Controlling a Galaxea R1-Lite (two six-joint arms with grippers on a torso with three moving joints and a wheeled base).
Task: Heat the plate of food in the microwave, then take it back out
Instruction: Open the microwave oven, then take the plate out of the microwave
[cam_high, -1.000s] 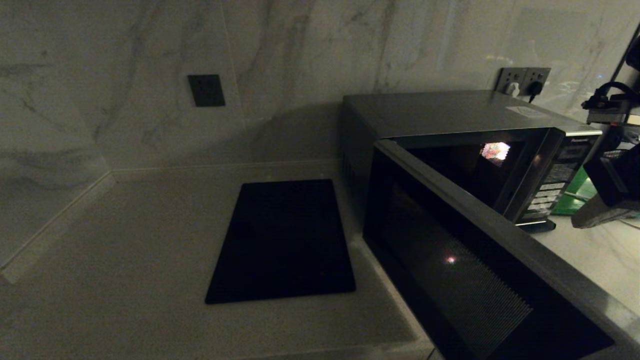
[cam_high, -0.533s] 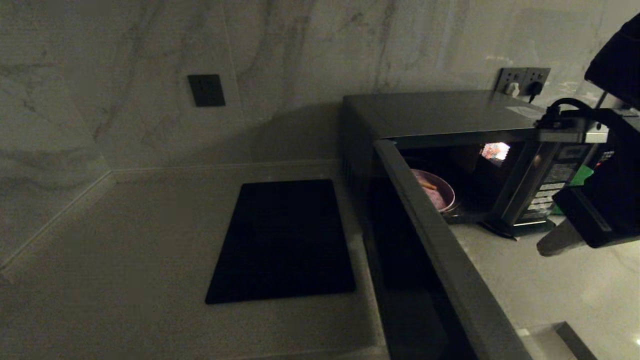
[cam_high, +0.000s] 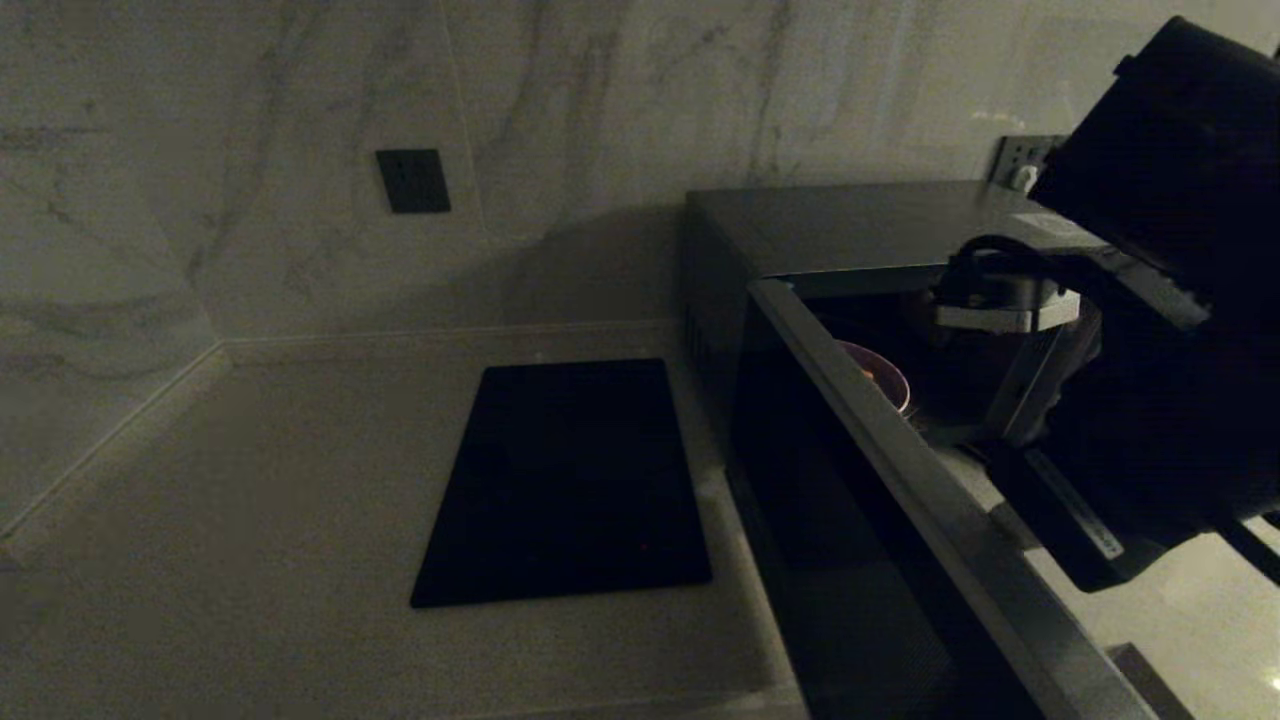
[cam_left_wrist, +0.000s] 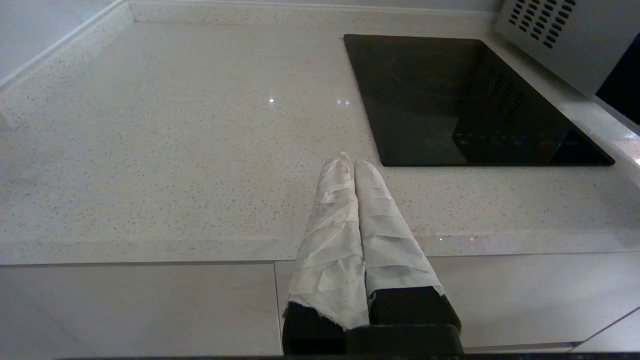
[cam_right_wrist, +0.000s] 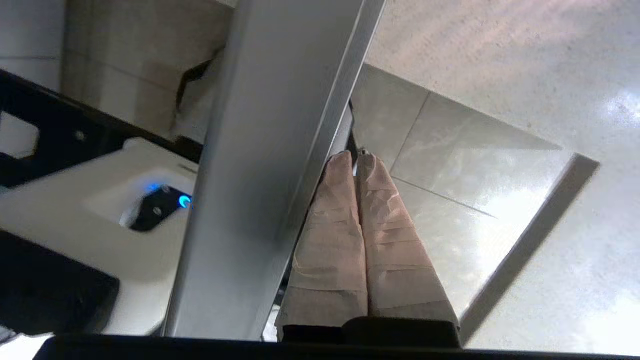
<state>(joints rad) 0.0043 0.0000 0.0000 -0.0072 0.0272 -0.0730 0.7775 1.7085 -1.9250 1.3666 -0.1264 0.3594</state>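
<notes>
The silver-grey microwave (cam_high: 860, 215) stands at the right of the counter with its door (cam_high: 900, 470) swung wide open toward me. Inside, only the rim of the lavender plate of food (cam_high: 885, 380) with a hint of orange shows past the door's top edge. My right arm (cam_high: 1170, 400) hangs dark in front of the cavity and hides the button panel. In the right wrist view the right gripper (cam_right_wrist: 356, 156) is shut and empty, its taped fingers lying against the door's silver edge (cam_right_wrist: 270, 150). My left gripper (cam_left_wrist: 350, 161) is shut, empty, above the counter's front edge.
A flat black cooktop (cam_high: 570, 480) lies in the counter left of the microwave, also seen as the cooktop (cam_left_wrist: 465, 100) ahead of the left gripper. Marble walls close off the back and left, with a dark wall socket (cam_high: 412, 180).
The microwave door has swung from half open to wide open, uncovering the plate. My right arm has moved left and nearer, now covering the button panel.
</notes>
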